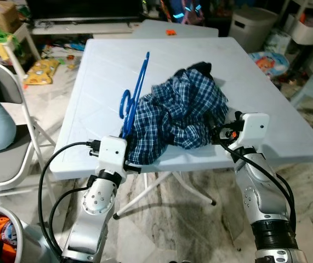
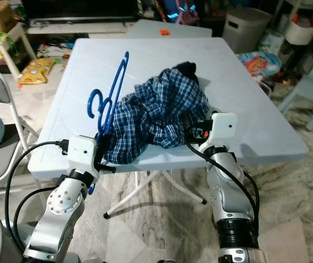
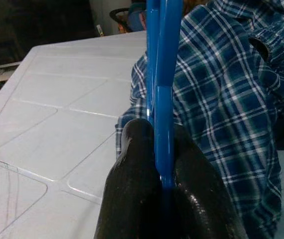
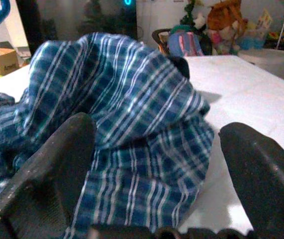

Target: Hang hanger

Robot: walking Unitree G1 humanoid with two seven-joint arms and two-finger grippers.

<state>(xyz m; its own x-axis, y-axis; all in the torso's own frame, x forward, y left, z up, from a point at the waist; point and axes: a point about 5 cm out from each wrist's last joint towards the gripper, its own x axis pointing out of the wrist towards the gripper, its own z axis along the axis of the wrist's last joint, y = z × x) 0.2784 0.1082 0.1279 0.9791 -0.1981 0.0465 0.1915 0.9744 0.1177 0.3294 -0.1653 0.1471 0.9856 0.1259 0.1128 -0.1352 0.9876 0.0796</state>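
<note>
Clamping the blue hanger (image 1: 135, 93) at its near end, the left end effector (image 3: 162, 164) is gripping a bar running straight away across the table (image 1: 101, 71); the right end effector (image 4: 156, 164) is gaping open beside the plaid shirt (image 1: 181, 112).

Pretty clearly someone's lived-in home, like a cluttered living room or playroom. There's a white plastic folding table (image 1: 107, 71) on a marble-patterned tile floor (image 1: 194, 230), a grey metal folding chair (image 1: 13, 148) next to it, and a crumpled blue plaid shirt (image 1: 178, 112) dumped on top. Colourful toys and a yellow packet (image 1: 41, 70) litter the floor, with a brown cardboard box (image 1: 0, 13), a white lidded bin (image 1: 252, 27) and stuffed toys (image 4: 224, 17) behind.
</note>
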